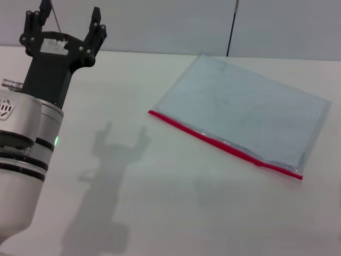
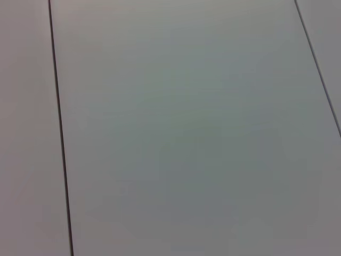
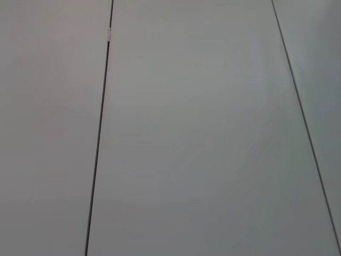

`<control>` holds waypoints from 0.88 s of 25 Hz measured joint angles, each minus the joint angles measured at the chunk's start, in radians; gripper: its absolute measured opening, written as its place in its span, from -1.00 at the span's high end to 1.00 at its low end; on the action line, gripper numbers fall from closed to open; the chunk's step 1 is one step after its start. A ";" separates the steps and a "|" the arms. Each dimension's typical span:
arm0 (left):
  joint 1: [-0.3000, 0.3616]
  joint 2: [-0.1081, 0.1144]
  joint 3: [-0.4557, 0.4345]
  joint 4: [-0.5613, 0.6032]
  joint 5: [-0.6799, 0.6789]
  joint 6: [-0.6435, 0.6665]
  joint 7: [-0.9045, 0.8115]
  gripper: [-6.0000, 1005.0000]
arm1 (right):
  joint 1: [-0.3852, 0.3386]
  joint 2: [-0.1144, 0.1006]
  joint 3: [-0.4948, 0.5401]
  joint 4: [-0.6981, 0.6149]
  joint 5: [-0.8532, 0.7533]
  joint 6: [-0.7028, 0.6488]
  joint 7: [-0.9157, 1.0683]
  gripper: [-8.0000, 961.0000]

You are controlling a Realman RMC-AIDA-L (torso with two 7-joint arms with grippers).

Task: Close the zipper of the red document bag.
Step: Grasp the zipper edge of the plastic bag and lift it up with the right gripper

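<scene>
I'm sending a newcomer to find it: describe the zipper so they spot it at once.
Start at the white table and find the flat, see-through bluish pouch lying on its right half, away from the raised left hand. The zipper is the thin strip along the pouch's long near edge, the only bright red thing in sight.

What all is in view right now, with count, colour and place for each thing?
red document bag: one, translucent pale blue-grey, lying flat on the table's right side.
zipper: one, bright red, along the bag's near long edge.
table: one, white, under everything.
wall panels: pale grey with dark seams, all that both wrist views show.
left gripper: one, black, raised at the far left, fingers open, apart from the bag.
Right gripper: not in view.
</scene>
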 joint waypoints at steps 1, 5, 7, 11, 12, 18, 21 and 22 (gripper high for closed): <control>0.000 0.000 0.000 0.000 0.000 0.000 0.000 -0.73 | 0.000 0.000 0.000 0.000 0.000 0.000 0.000 -0.39; 0.000 0.000 0.000 0.000 0.000 0.000 0.001 -0.73 | 0.001 0.000 -0.001 0.000 0.000 0.000 0.000 -0.39; 0.000 0.000 0.000 0.000 0.000 0.000 0.001 -0.72 | 0.001 0.000 -0.001 0.000 0.000 0.000 0.001 -0.38; 0.000 0.000 0.000 -0.001 0.000 0.000 0.001 -0.72 | 0.001 0.000 -0.001 0.000 0.000 0.000 0.001 -0.38; 0.000 0.000 0.000 -0.001 0.000 0.000 0.001 -0.72 | 0.001 0.000 -0.001 0.000 0.000 0.000 0.001 -0.38; 0.000 0.000 -0.004 -0.002 -0.001 0.004 0.000 -0.71 | 0.004 0.000 -0.001 0.000 0.005 0.000 0.001 -0.39; -0.008 0.000 -0.009 -0.001 -0.027 0.038 -0.002 -0.71 | 0.010 -0.004 -0.005 0.003 0.035 -0.009 0.047 -0.39; -0.015 0.002 -0.012 0.000 -0.043 0.062 -0.003 -0.71 | 0.014 -0.008 -0.004 0.007 0.051 -0.022 0.084 -0.39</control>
